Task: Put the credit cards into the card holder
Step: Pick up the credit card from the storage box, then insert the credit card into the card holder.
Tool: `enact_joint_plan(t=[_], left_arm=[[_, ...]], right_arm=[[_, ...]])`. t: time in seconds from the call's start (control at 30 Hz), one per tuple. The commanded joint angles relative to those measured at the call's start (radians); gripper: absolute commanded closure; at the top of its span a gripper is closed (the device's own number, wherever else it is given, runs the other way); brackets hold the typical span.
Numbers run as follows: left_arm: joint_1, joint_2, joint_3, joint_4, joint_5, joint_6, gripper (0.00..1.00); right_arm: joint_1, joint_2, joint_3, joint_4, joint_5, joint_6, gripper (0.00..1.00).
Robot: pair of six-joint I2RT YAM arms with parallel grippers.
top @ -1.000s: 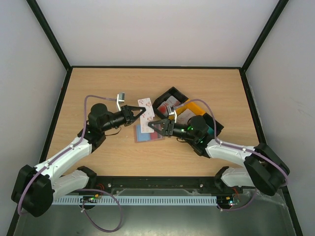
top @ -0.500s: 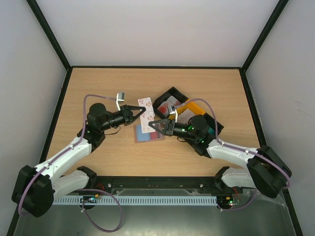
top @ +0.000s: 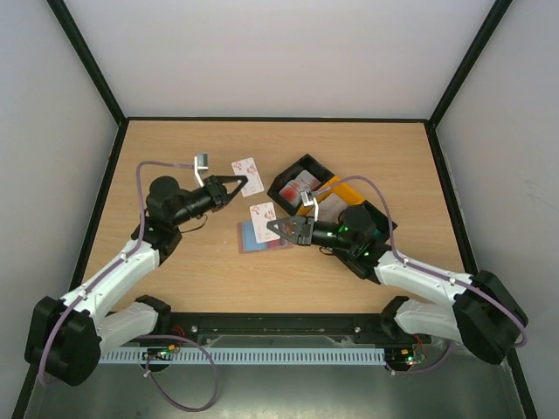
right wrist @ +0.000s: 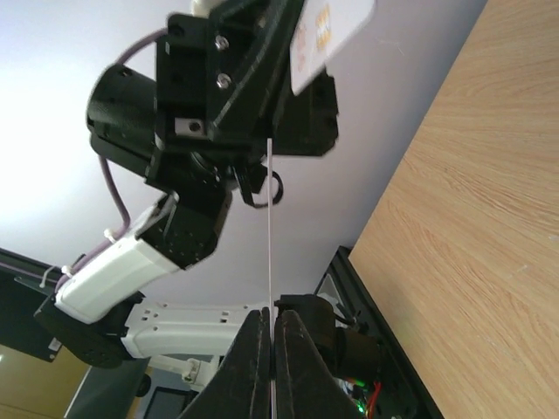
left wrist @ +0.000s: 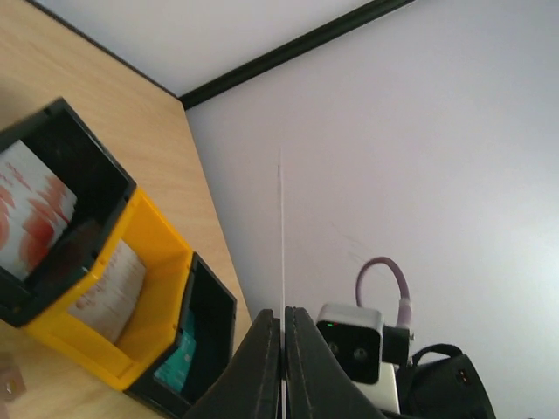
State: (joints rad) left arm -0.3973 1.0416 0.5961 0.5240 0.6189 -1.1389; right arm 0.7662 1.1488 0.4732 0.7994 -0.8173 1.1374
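My left gripper (top: 236, 182) is shut on a white credit card with red marks (top: 249, 175) and holds it in the air, left of the trays. In the left wrist view that card (left wrist: 281, 236) shows edge-on between the shut jaws of the left gripper (left wrist: 282, 316). My right gripper (top: 274, 228) is shut on a second white credit card (top: 265, 215), held high above the open card holder (top: 258, 240), which lies flat showing blue and dark red pockets. In the right wrist view this card (right wrist: 269, 227) is edge-on in the right gripper (right wrist: 269, 316), with the left gripper's card (right wrist: 334, 33) above.
Three trays stand in a row right of centre: a black tray (top: 289, 174) with white-red cards, a yellow tray (top: 342, 184) with pale cards, and a black tray (top: 385, 226) with teal cards, partly under my right arm. The left wrist view shows them too, starting with the black tray with white-red cards.
The left gripper has pulled back to the left and farther away with its card, so the two cards are now apart. The right gripper has shifted slightly nearer, its card still over the card holder.
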Motion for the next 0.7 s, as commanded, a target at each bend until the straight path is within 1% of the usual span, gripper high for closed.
enact_joint_plan(t=[0.0,0.1,0.17,0.2,0.27,0.33,0.43,0.5,0.6,0.67], left_arm=[[0.009,0.002,0.080,-0.082,-0.051,0.145,0.97],[0.009,-0.003,0.093,-0.152,-0.067,0.198,0.98],[0.009,-0.017,0.085,-0.225,-0.091,0.243,0.98],[0.009,-0.027,0.080,-0.296,-0.109,0.268,0.98],[0.009,-0.042,0.069,-0.396,-0.135,0.312,0.98],[0.006,-0.051,0.046,-0.475,-0.139,0.345,0.98],[-0.011,-0.055,-0.007,-0.535,-0.129,0.362,0.98],[-0.033,-0.040,-0.040,-0.542,-0.121,0.362,0.97],[-0.081,0.005,-0.077,-0.523,-0.120,0.347,0.98],[-0.106,0.047,-0.103,-0.476,-0.118,0.321,0.98]], right_arm=[[0.003,-0.068,0.004,-0.175,-0.017,-0.126,0.98],[0.003,-0.112,0.049,-0.354,0.052,-0.237,0.98],[0.004,-0.143,0.077,-0.472,0.146,-0.305,0.98],[0.004,-0.153,0.089,-0.539,0.200,-0.345,0.98],[0.004,-0.162,0.115,-0.655,0.321,-0.385,0.98],[0.004,-0.157,0.134,-0.753,0.390,-0.418,0.98],[0.006,-0.139,0.156,-0.844,0.474,-0.446,0.98],[0.017,-0.126,0.154,-0.867,0.535,-0.452,0.98],[0.031,-0.076,0.148,-0.875,0.582,-0.434,0.98],[0.043,-0.023,0.154,-0.865,0.597,-0.427,0.98]])
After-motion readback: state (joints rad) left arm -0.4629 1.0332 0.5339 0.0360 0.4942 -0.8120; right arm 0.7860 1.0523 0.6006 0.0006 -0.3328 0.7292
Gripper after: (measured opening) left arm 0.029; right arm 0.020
